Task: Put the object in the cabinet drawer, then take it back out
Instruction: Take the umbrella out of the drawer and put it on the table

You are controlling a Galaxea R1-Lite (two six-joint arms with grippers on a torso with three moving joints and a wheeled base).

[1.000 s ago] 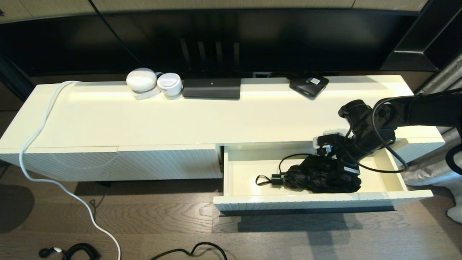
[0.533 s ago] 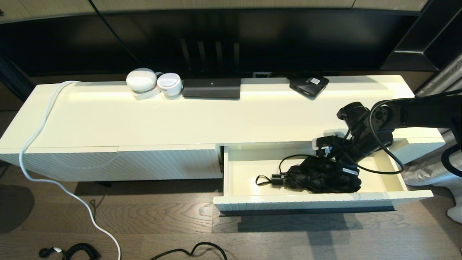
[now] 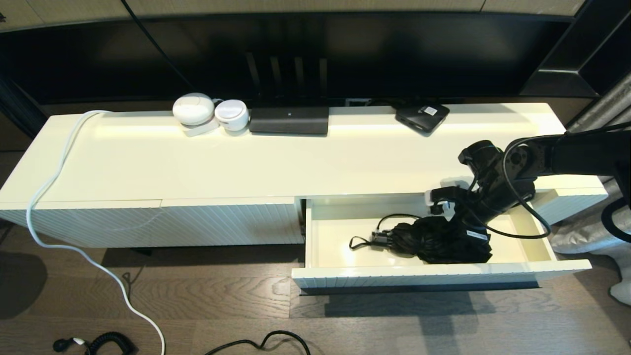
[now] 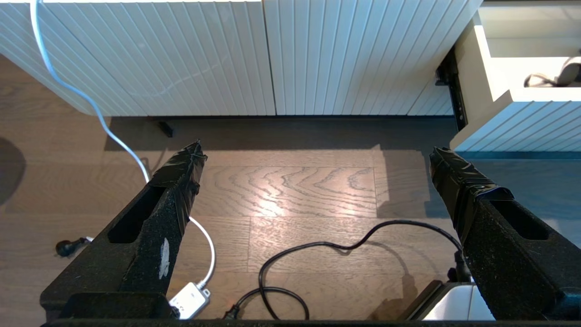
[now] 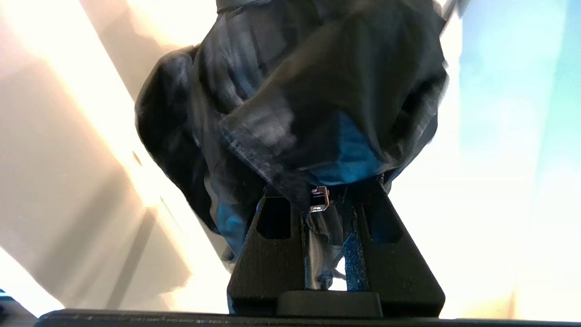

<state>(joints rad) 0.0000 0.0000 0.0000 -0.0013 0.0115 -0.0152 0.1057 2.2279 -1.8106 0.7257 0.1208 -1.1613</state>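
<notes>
We see a black folded umbrella (image 3: 434, 241) lying lengthwise in the drawer (image 3: 443, 278), strap end toward the drawer's left wall. Our right gripper (image 5: 324, 204) fingers pinch its fabric; left gripper (image 4: 313, 154) fingers wide apart.

The folded umbrella (image 3: 434, 241) hides the right end effector's (image 5: 327, 213) fingertips.

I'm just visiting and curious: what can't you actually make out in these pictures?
- Head view: right gripper fingertips, buried in the folded black umbrella.
- Head view: cabinet drawer handle, below its front edge.
- Right wrist view: umbrella blocks nearly everything; drawer washed out by glare.
</notes>
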